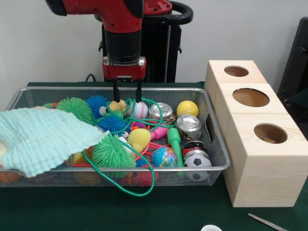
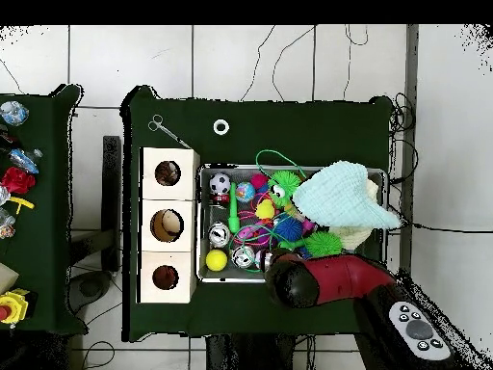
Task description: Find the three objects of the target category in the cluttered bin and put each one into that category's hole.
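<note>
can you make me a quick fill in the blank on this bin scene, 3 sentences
1. The pale cloth covers the bin's ____ end in the front view.
2. The gripper hangs open over a white ____.
3. Beside the bin stand ____ wooden boxes.

Missing words: left; baseball; three

Two cameras, set opposite ways on my rig.

My front camera sat low across the table [image 1: 144, 211] and faced the pedestal, close enough that the wire bin [image 1: 217, 166] and the three wooden boxes [image 1: 262, 168] filled most of the picture, with the arm [image 1: 122, 29] coming down from the top. My overhead camera hung high and looked straight down, much farther off, taking in the whole table [image 2: 289, 116], floor and a side table [image 2: 43, 289], base at the bottom. Both views shared the bin [image 2: 204, 224], the boxes [image 2: 169, 198] and the arm [image 2: 332, 281], turned half round between them.
</note>
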Action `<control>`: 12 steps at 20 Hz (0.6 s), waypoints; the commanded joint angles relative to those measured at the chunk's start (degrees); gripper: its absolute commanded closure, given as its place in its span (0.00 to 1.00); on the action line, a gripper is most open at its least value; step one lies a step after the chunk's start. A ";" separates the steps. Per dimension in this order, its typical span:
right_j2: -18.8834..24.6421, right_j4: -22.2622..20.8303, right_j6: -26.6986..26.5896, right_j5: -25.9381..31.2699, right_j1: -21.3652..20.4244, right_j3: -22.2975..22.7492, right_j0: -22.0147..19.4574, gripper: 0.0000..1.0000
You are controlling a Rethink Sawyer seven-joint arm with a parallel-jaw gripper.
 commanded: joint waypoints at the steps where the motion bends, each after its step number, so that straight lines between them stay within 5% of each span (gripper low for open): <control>1: 2.36 -1.45 -1.46 0.10 1.50 -0.94 -1.05 0.00; 12: 4.15 -5.17 -8.13 1.07 2.97 0.03 -7.66 0.00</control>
